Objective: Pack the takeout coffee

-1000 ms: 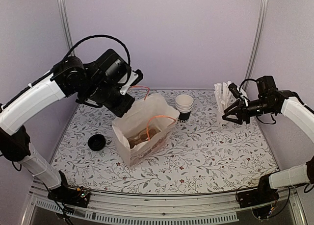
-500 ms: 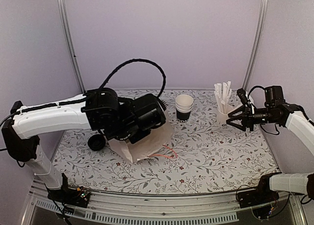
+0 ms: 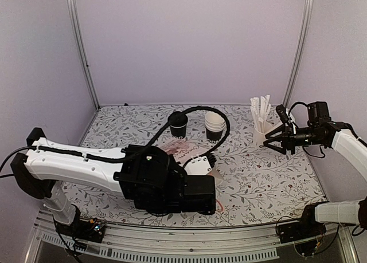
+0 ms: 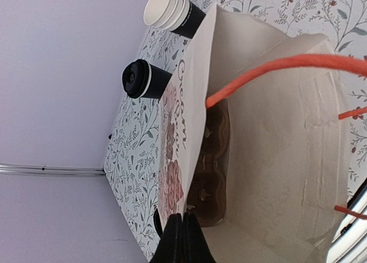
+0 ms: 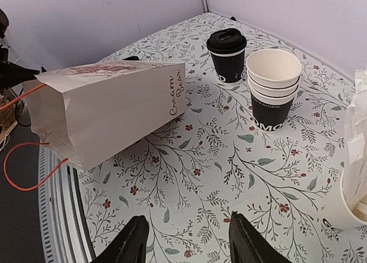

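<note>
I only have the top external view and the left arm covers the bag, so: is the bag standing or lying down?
Observer: The right wrist view shows the paper bag lying on its side.
Operator: Is it being held?
Observer: Yes, the left gripper is shut on the edge of its mouth.
Operator: Anything inside?
Observer: A brown cup tray, no cup in sight.

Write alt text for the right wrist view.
A white paper bag with orange handles lies on its side on a floral table, left of a black-lidded coffee cup and a stack of lidless cups. The open right gripper frames the bottom edge.
</note>
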Action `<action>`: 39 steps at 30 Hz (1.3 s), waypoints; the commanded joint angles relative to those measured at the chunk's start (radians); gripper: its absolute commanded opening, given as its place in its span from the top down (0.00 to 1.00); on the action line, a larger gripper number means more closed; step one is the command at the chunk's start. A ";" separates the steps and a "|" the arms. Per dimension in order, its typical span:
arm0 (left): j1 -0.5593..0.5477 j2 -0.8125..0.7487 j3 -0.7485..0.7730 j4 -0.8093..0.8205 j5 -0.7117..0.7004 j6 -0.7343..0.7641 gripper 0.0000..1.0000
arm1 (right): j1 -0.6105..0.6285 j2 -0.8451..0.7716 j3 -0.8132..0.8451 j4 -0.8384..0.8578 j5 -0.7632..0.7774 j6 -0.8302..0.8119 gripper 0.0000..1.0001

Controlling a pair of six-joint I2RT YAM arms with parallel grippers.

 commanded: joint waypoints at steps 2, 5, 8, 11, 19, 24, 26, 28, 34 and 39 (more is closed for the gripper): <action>0.000 -0.028 0.053 -0.043 -0.037 -0.037 1.00 | -0.005 0.010 -0.005 -0.002 -0.030 -0.016 0.49; 0.008 -0.073 0.104 0.037 0.034 0.067 1.00 | -0.005 0.006 -0.006 -0.003 -0.031 -0.018 0.49; 0.034 -0.162 0.094 0.190 0.163 0.177 1.00 | -0.005 0.004 -0.008 -0.003 -0.029 -0.020 0.49; 0.111 -0.250 0.072 0.284 0.269 0.196 1.00 | -0.005 0.006 -0.008 -0.006 -0.030 -0.023 0.49; 0.329 -0.402 0.026 0.300 0.477 0.048 1.00 | -0.005 0.006 -0.004 -0.010 -0.040 -0.029 0.49; 0.476 -0.493 -0.046 0.285 0.585 -0.109 1.00 | 0.033 0.038 0.144 -0.100 -0.016 -0.041 0.50; 0.525 -0.548 -0.098 0.310 0.632 -0.163 1.00 | 0.102 0.069 0.249 -0.145 0.073 -0.049 0.50; 0.581 -0.605 -0.161 0.353 0.677 -0.203 1.00 | 0.187 0.114 0.351 -0.167 0.172 -0.049 0.50; 0.716 -0.749 -0.361 0.494 0.809 -0.294 1.00 | 0.335 0.330 0.649 -0.151 0.309 0.041 0.50; 0.785 -0.810 -0.455 0.574 0.901 -0.349 1.00 | 0.436 0.549 0.882 -0.124 0.453 0.116 0.49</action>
